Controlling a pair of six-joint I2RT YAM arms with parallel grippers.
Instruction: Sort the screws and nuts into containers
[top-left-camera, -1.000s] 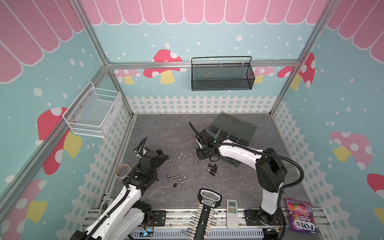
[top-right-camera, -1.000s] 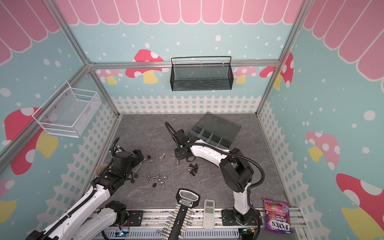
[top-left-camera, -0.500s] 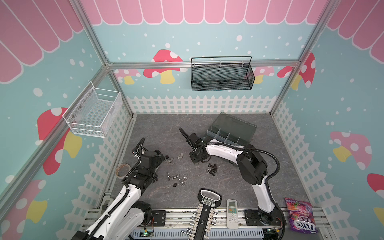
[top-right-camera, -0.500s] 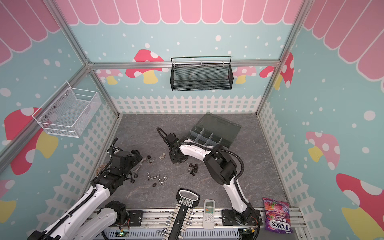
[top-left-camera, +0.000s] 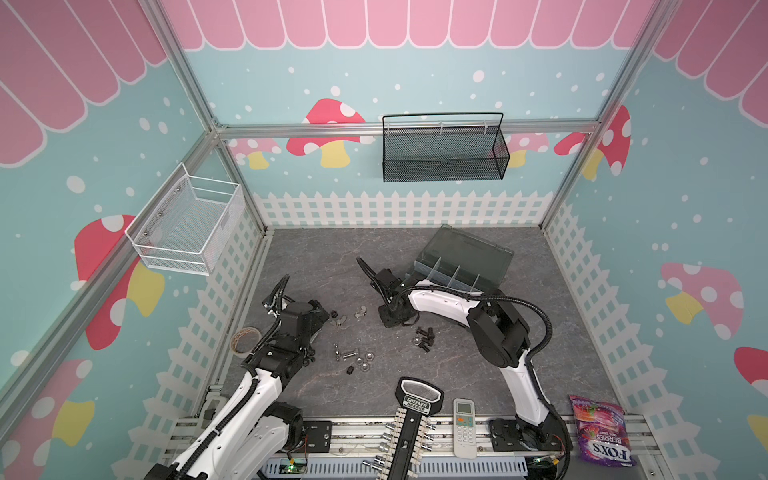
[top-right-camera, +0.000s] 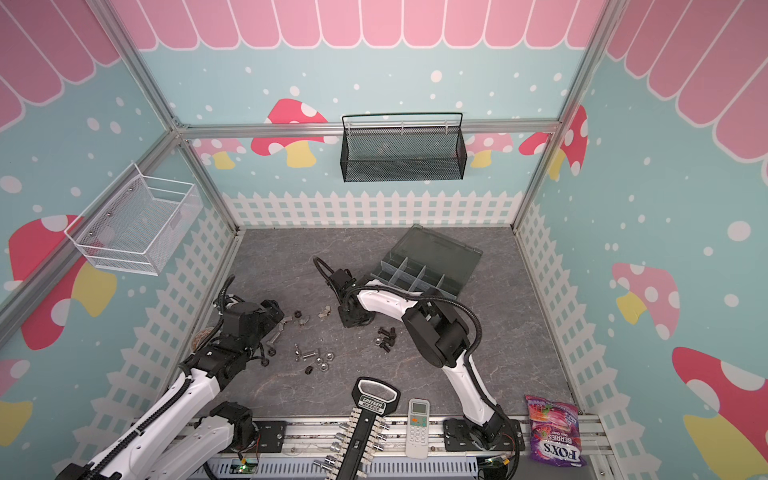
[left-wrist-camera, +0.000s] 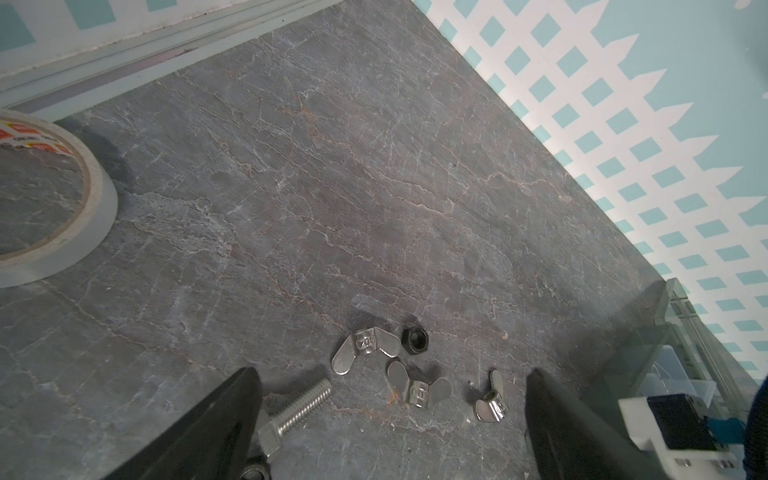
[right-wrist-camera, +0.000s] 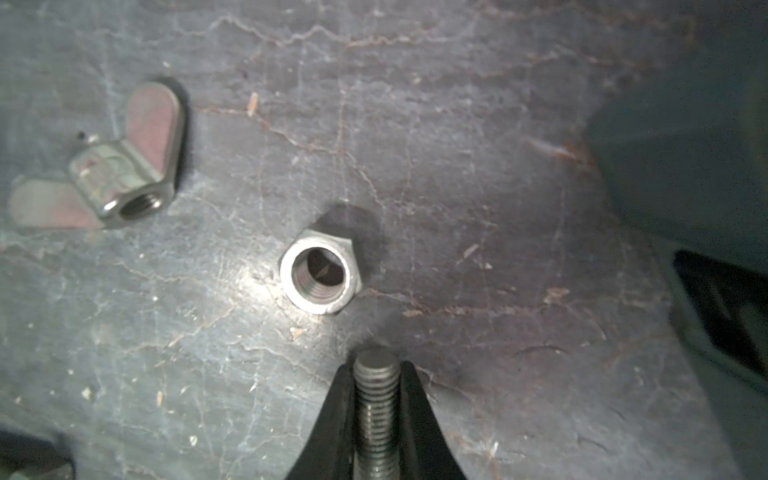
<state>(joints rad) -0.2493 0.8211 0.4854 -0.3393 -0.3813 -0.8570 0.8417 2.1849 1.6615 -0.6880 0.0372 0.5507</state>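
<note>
**Screw (right-wrist-camera: 376, 415) clamped in right gripper (right-wrist-camera: 377, 374); left gripper (left-wrist-camera: 392, 378) spread wide**

On my right wrist view the two black fingers are pressed together on the threaded shank of the silver screw, and its blunt end sticks out past their tips toward the table (top-left-camera: 328, 257). A silver hex nut (right-wrist-camera: 320, 276) lies flat just beyond that end, apart from it. A wing nut (right-wrist-camera: 120, 178) sits farther off. In both top views I see this gripper low near the middle of the table, close to the open box (top-left-camera: 469, 251), whose compartments lie just behind the arm.

My left fingers stand far apart and hold nothing. On the table between them lie three wing nuts (left-wrist-camera: 417, 388) and a black nut (left-wrist-camera: 414, 340) right against one of them. A second screw (left-wrist-camera: 297, 411) lies just beside one fingertip. A tape roll (left-wrist-camera: 54, 199) rests near the wall.

Between the arms, black screws (top-left-camera: 424, 336) cluster near my right arm. Loose silver nuts (top-left-camera: 365, 359) lie nearer the front.
</note>
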